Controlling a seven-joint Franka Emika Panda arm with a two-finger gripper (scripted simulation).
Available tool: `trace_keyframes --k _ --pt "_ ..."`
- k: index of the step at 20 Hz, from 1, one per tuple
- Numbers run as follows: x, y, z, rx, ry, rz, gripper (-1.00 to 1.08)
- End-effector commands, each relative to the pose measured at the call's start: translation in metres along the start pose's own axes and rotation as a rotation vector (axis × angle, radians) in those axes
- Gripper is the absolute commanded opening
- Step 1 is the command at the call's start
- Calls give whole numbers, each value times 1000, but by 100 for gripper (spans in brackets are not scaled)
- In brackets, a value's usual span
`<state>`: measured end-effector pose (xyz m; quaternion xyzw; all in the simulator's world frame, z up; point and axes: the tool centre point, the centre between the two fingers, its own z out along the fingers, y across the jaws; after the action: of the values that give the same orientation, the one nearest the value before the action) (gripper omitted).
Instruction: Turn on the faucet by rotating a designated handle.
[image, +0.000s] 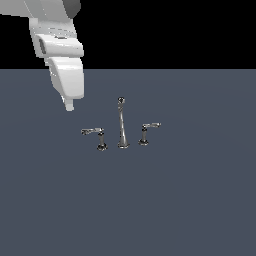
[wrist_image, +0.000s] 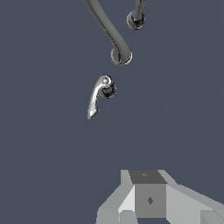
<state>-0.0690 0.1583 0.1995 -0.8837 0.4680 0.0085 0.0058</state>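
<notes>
The faucet (image: 121, 125) is a small chrome set with a tall thin ball-tipped spout between two lever handles. The handle (image: 92, 131), the one with the longer flat arm, stands on its short post at the exterior view's left of the spout. The wrist view shows this handle (wrist_image: 97, 97) nearest, with the spout base (wrist_image: 120, 57) beyond it. My gripper (image: 69, 105) hangs above the floor, up and to the exterior view's left of the handle, well apart from it. Its fingers (wrist_image: 150, 199) look pressed together with nothing between them.
The shorter-armed lever (image: 150, 126) stands at the exterior view's right of the spout; the wrist view shows its post (wrist_image: 136, 19) farthest off. The set rests on a flat dark grey-blue floor (image: 190, 200). The white arm links (image: 60, 45) fill the upper left of the exterior view.
</notes>
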Motion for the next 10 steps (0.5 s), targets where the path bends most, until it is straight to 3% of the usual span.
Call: trace_keyframes --k 1,10 --pt "5 -10 12 1 2 41 -100" --pt "31 -47 58 0 13 202 -100"
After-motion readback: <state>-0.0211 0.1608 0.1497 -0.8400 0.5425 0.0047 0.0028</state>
